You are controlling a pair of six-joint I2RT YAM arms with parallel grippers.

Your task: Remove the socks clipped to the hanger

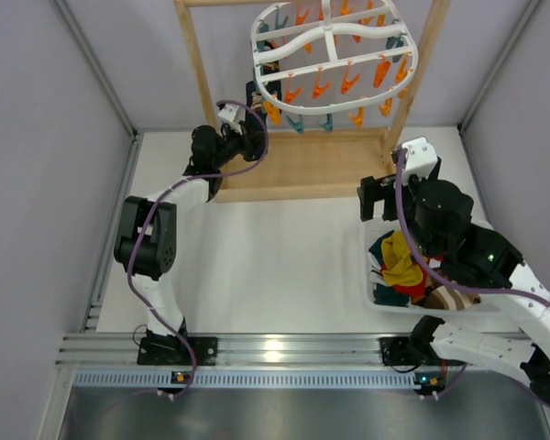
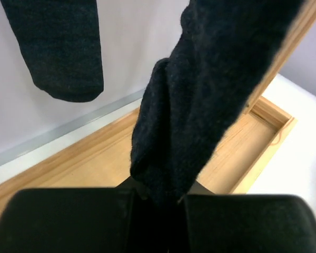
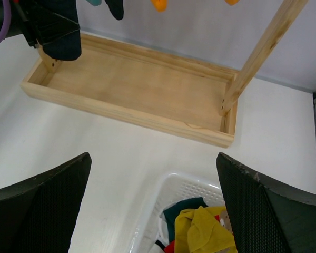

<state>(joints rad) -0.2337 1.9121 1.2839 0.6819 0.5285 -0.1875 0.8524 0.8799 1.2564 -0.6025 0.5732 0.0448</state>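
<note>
The white oval hanger [image 1: 335, 55] hangs in the wooden frame, with orange and teal pegs beneath it. A dark navy sock [image 1: 256, 99] is clipped at its left edge. My left gripper [image 1: 253, 137] is shut on that sock's lower end; in the left wrist view the sock [image 2: 200, 95] runs down between the fingers of the gripper [image 2: 158, 203]. A second dark sock [image 2: 58, 47] hangs beside it. My right gripper [image 1: 374, 197] is open and empty above the basket's far end; in its wrist view the gripper [image 3: 152, 158] is spread wide. Yellow, teal and red socks [image 1: 401, 266] lie in the basket.
The white basket [image 1: 367, 275] stands at the right, its rim also in the right wrist view [image 3: 163, 195]. The wooden stand's tray base [image 1: 298, 170] lies at the back, with upright posts [image 1: 197, 64] on both sides. Grey walls close in left and right.
</note>
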